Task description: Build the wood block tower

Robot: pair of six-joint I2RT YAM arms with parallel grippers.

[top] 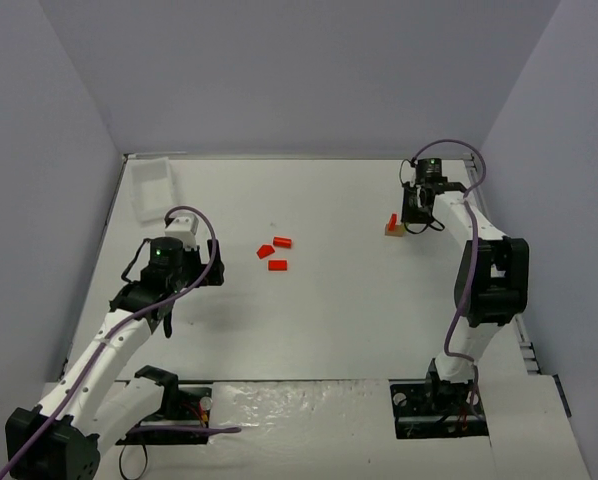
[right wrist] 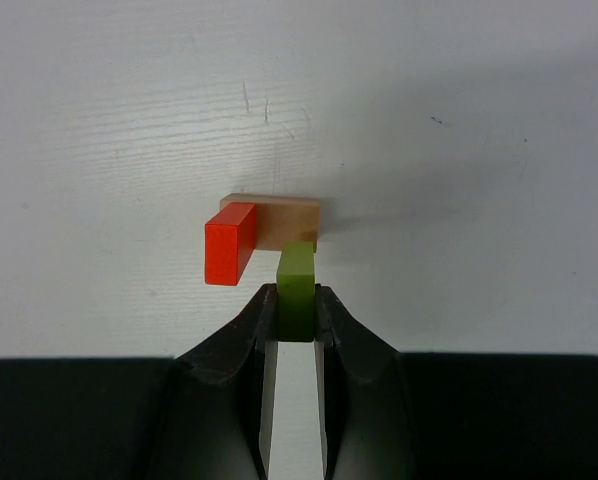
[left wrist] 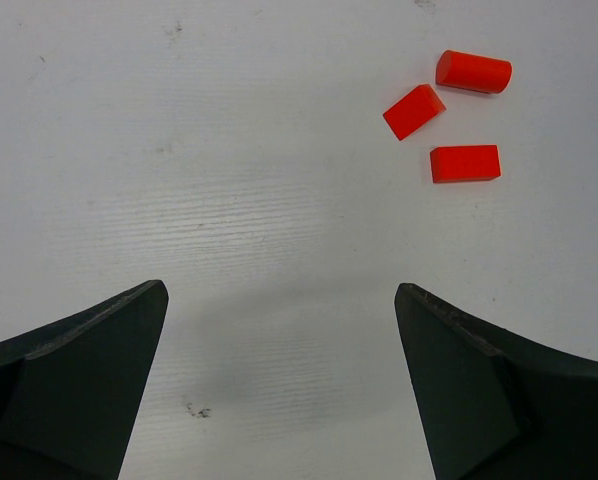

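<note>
A tan base piece (right wrist: 284, 220) lies on the table with a red block (right wrist: 229, 243) standing on its left part; both show in the top view (top: 393, 226) at the right. My right gripper (right wrist: 296, 295) is shut on a yellow-green stick (right wrist: 296, 285) and holds it upright over the right part of the tan piece; I cannot tell if it touches. Three loose red blocks (left wrist: 449, 115) lie mid-table, seen in the top view (top: 275, 251). My left gripper (left wrist: 279, 330) is open and empty, to the near left of them, above bare table.
A clear white plastic tray (top: 151, 186) stands at the far left corner. The table's back wall and side walls close the area. My right arm (top: 479, 270) stretches along the right edge.
</note>
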